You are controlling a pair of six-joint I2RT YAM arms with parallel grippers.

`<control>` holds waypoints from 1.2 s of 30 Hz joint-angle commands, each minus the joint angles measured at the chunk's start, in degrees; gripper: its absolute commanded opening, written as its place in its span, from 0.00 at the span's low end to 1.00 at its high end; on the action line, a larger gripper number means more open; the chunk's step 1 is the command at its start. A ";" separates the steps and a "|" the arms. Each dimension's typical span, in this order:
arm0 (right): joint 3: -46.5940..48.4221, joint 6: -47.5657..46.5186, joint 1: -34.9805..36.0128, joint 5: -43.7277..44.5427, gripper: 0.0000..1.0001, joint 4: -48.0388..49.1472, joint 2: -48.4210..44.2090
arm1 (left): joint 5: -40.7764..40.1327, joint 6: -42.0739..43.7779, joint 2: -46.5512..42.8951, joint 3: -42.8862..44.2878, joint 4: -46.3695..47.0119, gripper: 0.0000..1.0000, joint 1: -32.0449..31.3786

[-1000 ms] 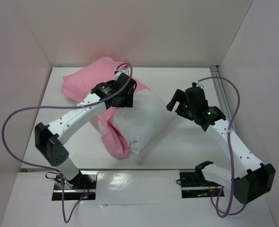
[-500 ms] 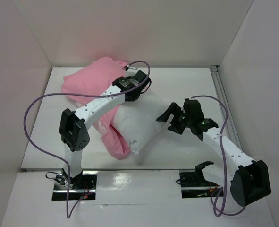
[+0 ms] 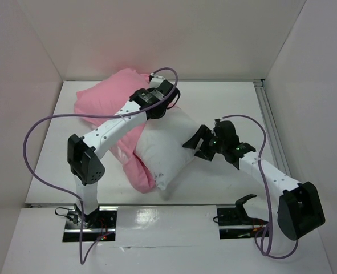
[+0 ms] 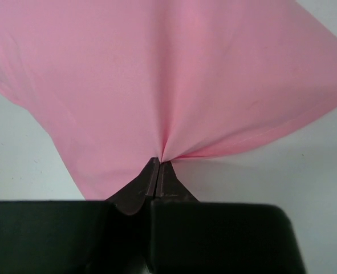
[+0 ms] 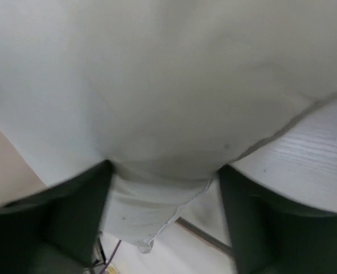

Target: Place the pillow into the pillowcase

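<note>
Left pincer (image 4: 158, 165) grips the pillowcase (image 4: 174, 74). Your right pincer (image 5: 165, 174) stands wide astride the pillow (image 5: 157, 85); the pillowcase lies beyond it, leftward.

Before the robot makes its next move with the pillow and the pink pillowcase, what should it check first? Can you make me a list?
1. Left hand pinching the pillowcase: ok, its tips are closed on a pink fold.
2. Right hand open: ok, its fingers stand wide on either side of the pillow edge.
3. Right hand gripping the pillow: not ok, it has not closed yet.
4. Pillow inside the pillowcase: not ok, most of the white shows outside the pink in the top view.
5. Pillowcase mouth open wide enough: cannot tell, no view shows it.
</note>
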 commanded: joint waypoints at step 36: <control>18.60 -2.50 7.69 10.36 0.00 14.11 0.67 | 65.14 -0.05 -16.60 9.01 16.00 0.00 -2.78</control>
